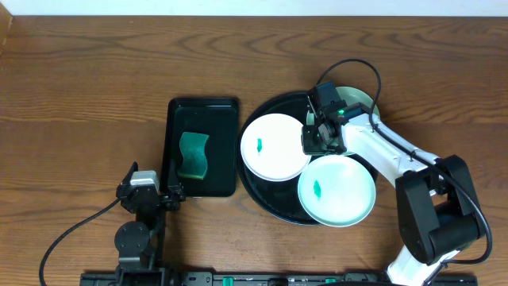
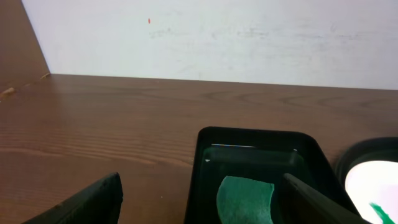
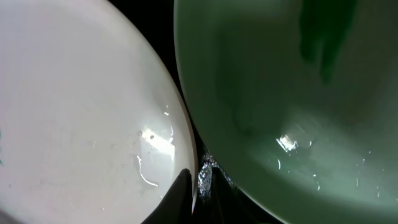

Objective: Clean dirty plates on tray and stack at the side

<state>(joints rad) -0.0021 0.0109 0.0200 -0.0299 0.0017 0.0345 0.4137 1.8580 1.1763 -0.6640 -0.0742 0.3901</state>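
The white plate (image 1: pixel 274 147) and the near mint plate (image 1: pixel 337 191), both green-smeared, and the far mint plate (image 1: pixel 357 97) all sit on the round black tray (image 1: pixel 254 191). None is stacked aside yet, so the cleaning seems not begun. My right fingers (image 3: pixel 177 196) hang low between the plates; spread or pinching, I cannot tell. My left fingers (image 2: pixel 87 199) are spread wide beside the rectangular tray (image 1: pixel 222 127) with the sponge (image 1: pixel 193 155).

Brown wood-grain table (image 1: pixel 71 87) w/ white wall (image 2: pixel 249 43) behind, maybe faintly scuffed; soft, even light.
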